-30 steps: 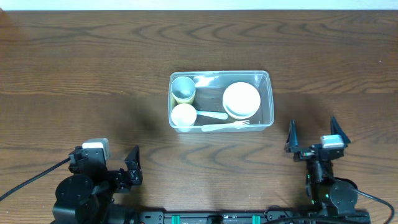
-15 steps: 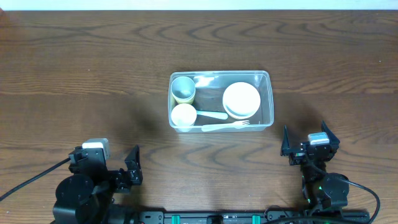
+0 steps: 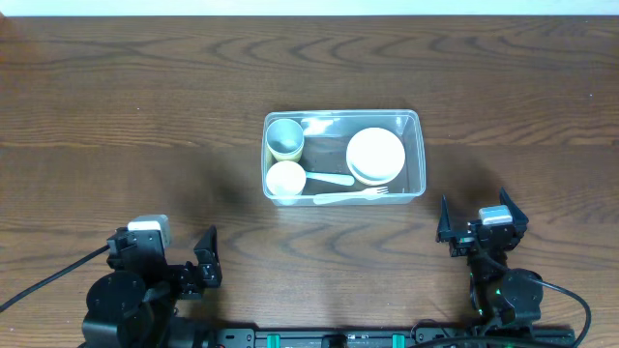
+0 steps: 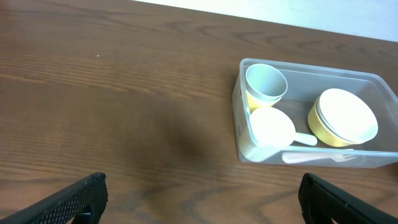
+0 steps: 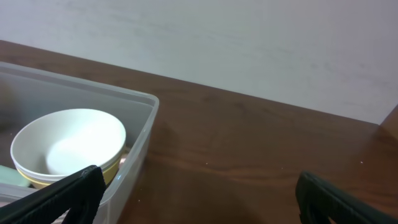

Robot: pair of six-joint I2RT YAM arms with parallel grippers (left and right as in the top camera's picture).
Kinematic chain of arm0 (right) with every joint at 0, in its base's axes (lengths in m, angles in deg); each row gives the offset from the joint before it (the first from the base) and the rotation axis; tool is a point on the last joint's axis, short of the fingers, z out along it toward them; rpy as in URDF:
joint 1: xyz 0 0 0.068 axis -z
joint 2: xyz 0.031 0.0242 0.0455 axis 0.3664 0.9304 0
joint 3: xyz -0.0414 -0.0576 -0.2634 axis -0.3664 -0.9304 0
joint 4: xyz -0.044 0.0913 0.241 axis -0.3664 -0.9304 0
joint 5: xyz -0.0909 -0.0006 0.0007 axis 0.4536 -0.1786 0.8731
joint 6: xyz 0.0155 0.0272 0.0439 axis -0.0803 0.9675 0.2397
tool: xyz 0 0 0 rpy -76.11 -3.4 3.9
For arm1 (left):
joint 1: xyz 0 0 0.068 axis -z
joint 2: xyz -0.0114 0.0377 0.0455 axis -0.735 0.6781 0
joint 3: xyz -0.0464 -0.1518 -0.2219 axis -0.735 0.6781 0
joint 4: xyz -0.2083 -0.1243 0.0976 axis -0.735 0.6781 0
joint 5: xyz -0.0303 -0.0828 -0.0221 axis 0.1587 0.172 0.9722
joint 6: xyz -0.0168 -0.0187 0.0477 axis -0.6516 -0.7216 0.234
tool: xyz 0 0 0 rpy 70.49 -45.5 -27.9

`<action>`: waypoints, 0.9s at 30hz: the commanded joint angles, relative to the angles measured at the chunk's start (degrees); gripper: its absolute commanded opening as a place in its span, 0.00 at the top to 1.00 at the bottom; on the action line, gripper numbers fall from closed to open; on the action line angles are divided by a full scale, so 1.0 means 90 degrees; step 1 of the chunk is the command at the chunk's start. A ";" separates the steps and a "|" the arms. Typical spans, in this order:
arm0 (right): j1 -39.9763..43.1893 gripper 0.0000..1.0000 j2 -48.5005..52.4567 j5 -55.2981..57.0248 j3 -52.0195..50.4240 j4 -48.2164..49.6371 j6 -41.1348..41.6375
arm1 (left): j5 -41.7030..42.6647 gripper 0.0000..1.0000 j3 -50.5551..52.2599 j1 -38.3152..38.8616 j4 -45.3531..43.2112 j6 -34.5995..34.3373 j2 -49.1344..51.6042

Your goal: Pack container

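Observation:
The clear rectangular container sits mid-table. It holds a yellow cup, a small white bowl, stacked white and yellow bowls, a white spoon and a white fork. It also shows in the left wrist view and the right wrist view. My left gripper is open and empty near the front left edge, far from the container. My right gripper is open and empty at the front right, just beyond the container's near right corner.
The brown wooden table runs wide on every side of the container. A pale wall stands behind the table's far edge.
The right arm lowered and its gripper shifted slightly left during the first half second, then held still. The left arm and the container's contents did not move.

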 commanded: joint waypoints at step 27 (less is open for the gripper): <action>-0.0070 0.01 -0.0046 -0.0022 -0.0010 -0.0029 -0.0090 | -0.0005 0.02 0.3322 -0.1132 -0.2555 0.0155 -0.1945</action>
